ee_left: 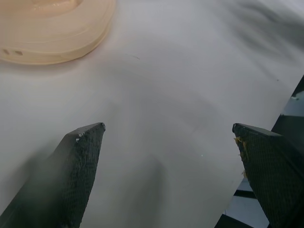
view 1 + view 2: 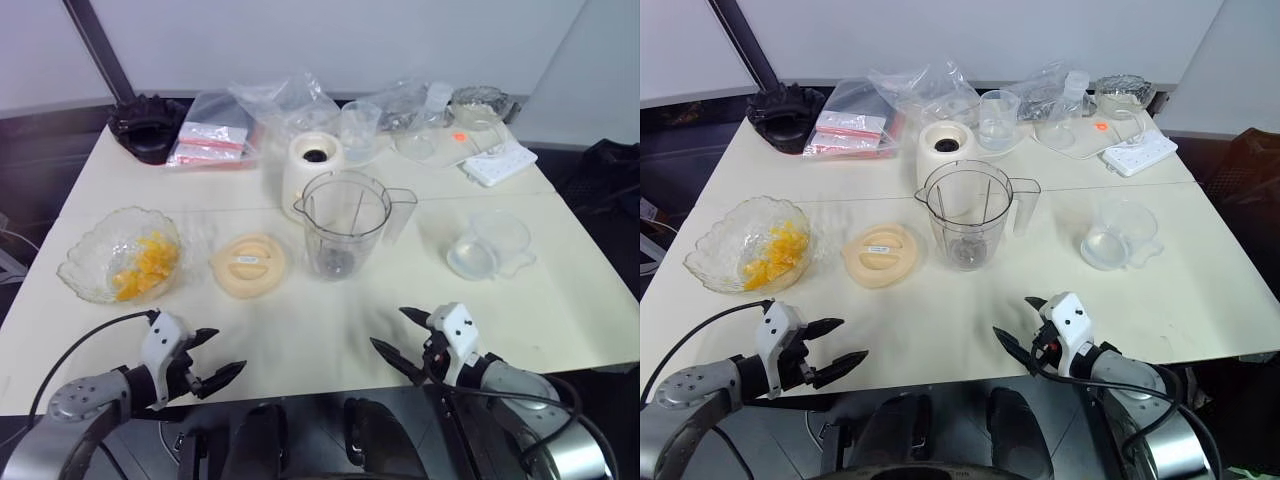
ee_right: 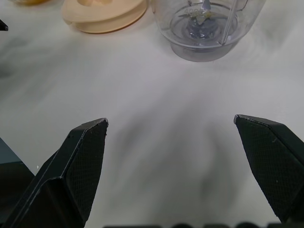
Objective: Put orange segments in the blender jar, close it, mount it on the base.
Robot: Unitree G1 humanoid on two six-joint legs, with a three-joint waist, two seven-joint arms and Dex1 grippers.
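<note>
Both hands hang low at the bottom of the frame, just over the near edge of the cream counter (image 2: 300,340), and neither grips anything. The left hand (image 2: 212,355) sits at lower left with its black fingers spread wide; the right hand (image 2: 400,335) at lower right is spread wide too.

The blender jar (image 2: 345,225) stands upright and uncovered at the centre of the frame, above and between the two hands, well apart from both. Just behind it, touching or nearly so, is the base (image 2: 313,165). The pale-orange lid (image 2: 248,265) lies flat to the jar's left, up and right of the left hand. The orange segments (image 2: 145,268) are heaped in a scalloped glass bowl (image 2: 85,275) at middle left, above the left hand. A clear measuring cup (image 2: 490,245) rests at middle right.
</note>
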